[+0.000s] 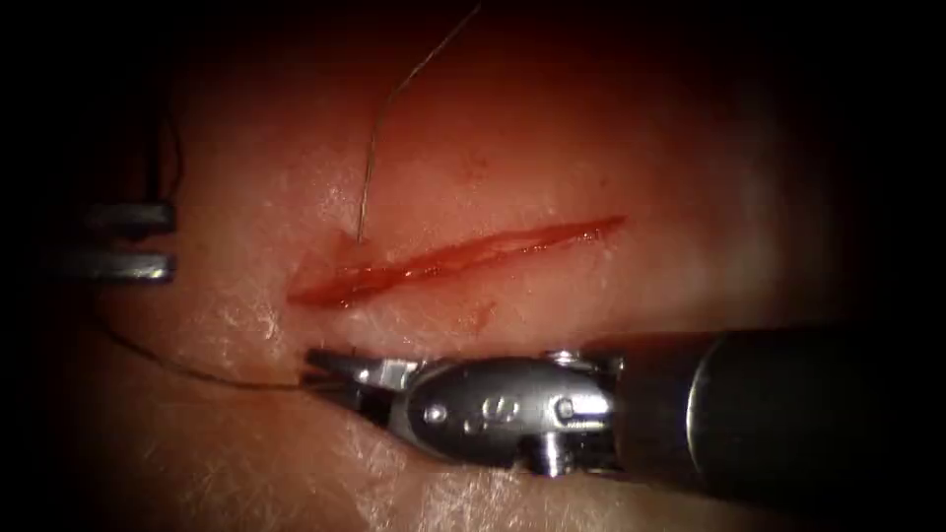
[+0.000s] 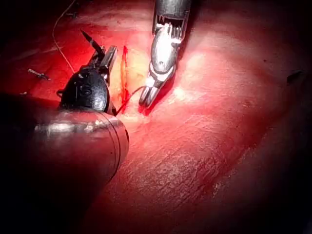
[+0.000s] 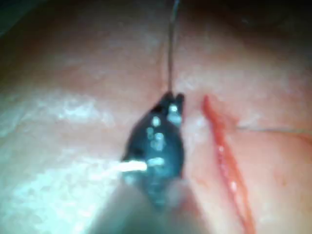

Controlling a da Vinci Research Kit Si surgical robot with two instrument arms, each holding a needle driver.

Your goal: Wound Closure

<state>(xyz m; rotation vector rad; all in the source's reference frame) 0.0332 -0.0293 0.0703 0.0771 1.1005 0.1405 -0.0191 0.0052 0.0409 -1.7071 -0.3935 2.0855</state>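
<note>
Two end effectors noted.

Endoscope: right end effector point(image 1: 320, 372) is clamped on the thread point(image 1: 197, 372) near the cut's point(image 1: 453, 258) left end. Left end effector point(image 1: 169, 241) stands apart, holding the needle.

Left wrist: same clamp.

Right wrist: thread runs straight. I judge gentle tension spares the tissue point(image 1: 591, 148).

Needle: in the left end effector.

Darkness rings the scene on every side — light pools only at the middle.

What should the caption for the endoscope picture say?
Right tool grips the thread below the cut; left tool holds the needle.
</note>
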